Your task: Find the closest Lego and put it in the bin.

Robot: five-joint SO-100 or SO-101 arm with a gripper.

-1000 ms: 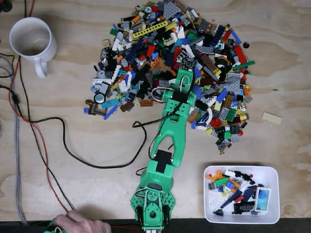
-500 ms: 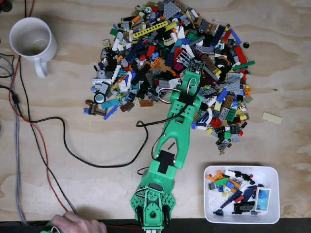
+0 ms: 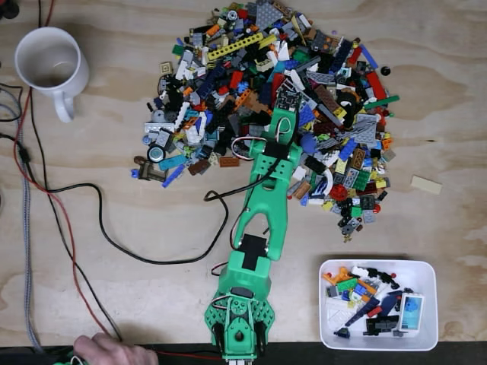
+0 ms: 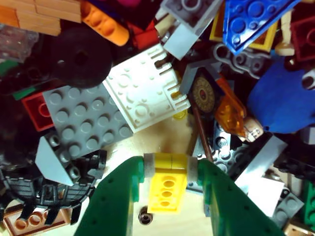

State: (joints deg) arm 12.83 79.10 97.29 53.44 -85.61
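Note:
A wide pile of mixed Lego covers the upper middle of the wooden table in the fixed view. My green arm reaches up from the bottom edge, and the gripper sits over the middle of the pile. In the wrist view the gripper is shut on a small yellow Lego brick, pinched between the white pads over a patch of bare wood. A white plate and a grey plate lie just beyond it. The white bin, holding several pieces, stands at the lower right.
A white mug stands at the upper left. Black and red cables trail across the left half of the table. A person's hand rests at the bottom edge. A loose tan plate lies at the far right.
The gripper swung right across the pile half a second ago and has now come back left, ending slightly left of and above its place one second ago.

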